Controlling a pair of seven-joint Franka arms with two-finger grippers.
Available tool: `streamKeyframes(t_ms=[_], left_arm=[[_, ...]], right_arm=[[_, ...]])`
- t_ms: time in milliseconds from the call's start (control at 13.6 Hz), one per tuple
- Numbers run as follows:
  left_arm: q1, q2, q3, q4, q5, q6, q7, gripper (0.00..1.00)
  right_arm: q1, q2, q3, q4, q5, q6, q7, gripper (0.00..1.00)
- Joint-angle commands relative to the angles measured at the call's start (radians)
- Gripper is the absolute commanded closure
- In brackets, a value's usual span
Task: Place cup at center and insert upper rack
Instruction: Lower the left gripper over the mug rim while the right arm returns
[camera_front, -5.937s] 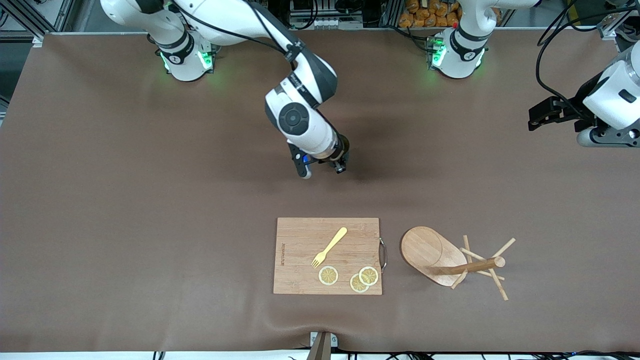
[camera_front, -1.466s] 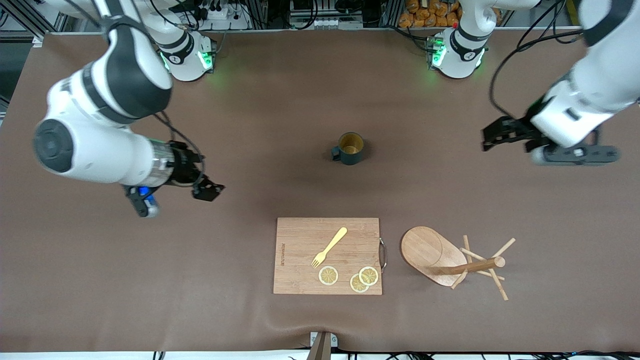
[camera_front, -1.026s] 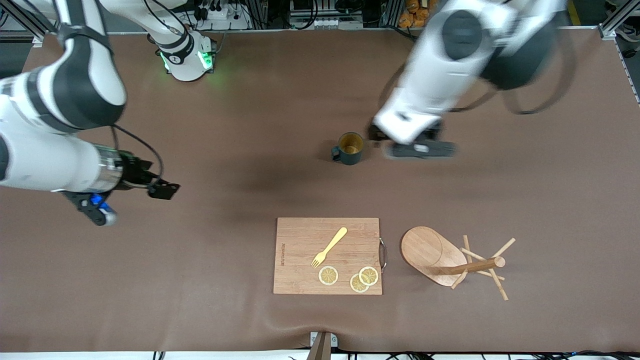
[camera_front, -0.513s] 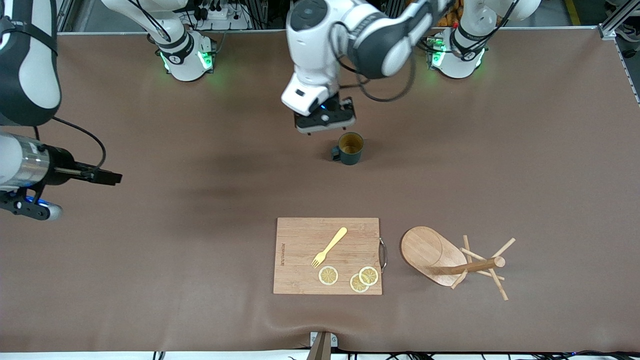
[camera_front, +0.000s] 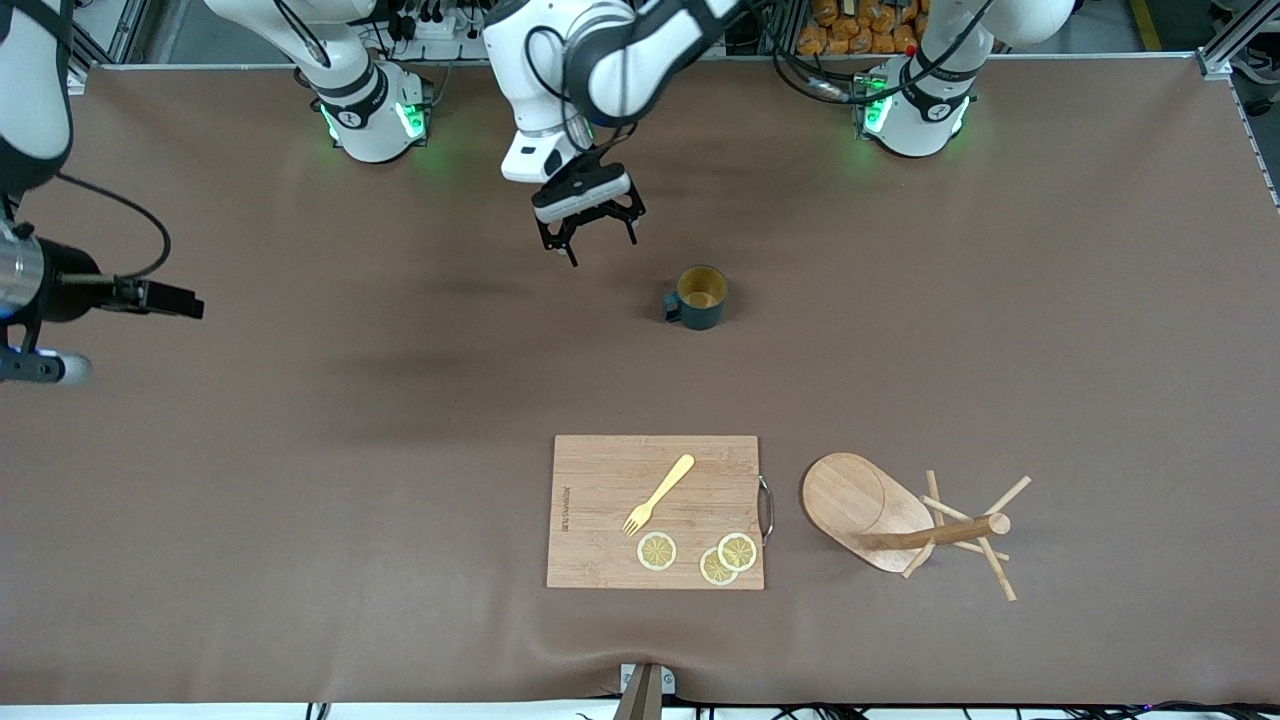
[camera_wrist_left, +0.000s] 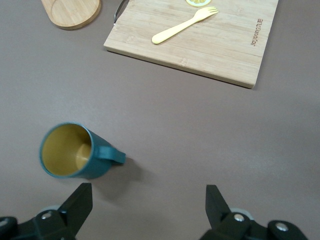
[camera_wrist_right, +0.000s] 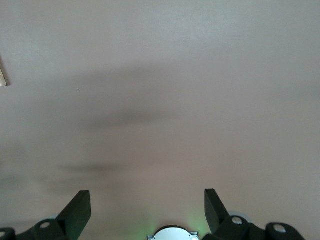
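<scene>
1. The cup (camera_front: 699, 297), a dark teal mug with a yellowish inside, stands upright on the brown table (camera_front: 300, 500) near its middle, with no gripper touching it. By the look of it, the first half of the task is done.

2. The upper rack (camera_front: 905, 525), a light wooden mug tree, lies tipped on its side, its oval base up on edge and its post and pegs pointing toward the left arm's end of the table. It sits nearer the front camera than the cup, just beside the cutting board (camera_front: 655, 510). Nothing holds it, so inserting it appears not yet started.

3. The left gripper (camera_front: 590, 238) hangs over bare table close to the cup, toward the right arm's end. Its fingers are spread wide and hold nothing; its wrist view shows the cup just off one fingertip.

4. The right gripper (camera_front: 160, 298) hangs over the table's edge at the right arm's end, well apart from everything. Its fingers are spread wide and empty, and the arm is still drawing back.

5. On the cutting board lie a yellow fork (camera_front: 659, 494) and three lemon slices (camera_front: 698, 553).

6. Writing: a small dark line of print runs along one edge of the cutting board, too small to read. No lettering is visible on the cup.
</scene>
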Motion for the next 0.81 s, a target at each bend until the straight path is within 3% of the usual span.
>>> streamKeyframes(t_ms=[0,147,366,513,733], left_arm=[[-0.066,0.086,0.011,0.014,0.137,-0.004,-0.148,0.0],[-0.074,0.125,0.011,0.014,0.218,-0.004,-0.239,0.0],[-0.114,0.18,0.012,0.008,0.332,-0.09,-0.418,0.0],[-0.142,0.235,0.012,0.007,0.418,-0.139,-0.545,0.0],[-0.155,0.275,0.012,0.008,0.461,-0.21,-0.627,0.0]], right_arm=[[-0.02,-0.161,0.02,-0.209,-0.036,0.098,-0.021,0.0],[-0.02,-0.183,0.02,-0.22,-0.048,0.118,-0.02,0.0],[-0.026,-0.158,0.02,-0.107,-0.059,0.103,-0.017,0.0],[-0.004,-0.119,0.028,-0.056,-0.164,0.078,-0.017,0.0],[-0.001,-0.086,0.028,-0.001,-0.164,0.044,-0.009,0.0]])
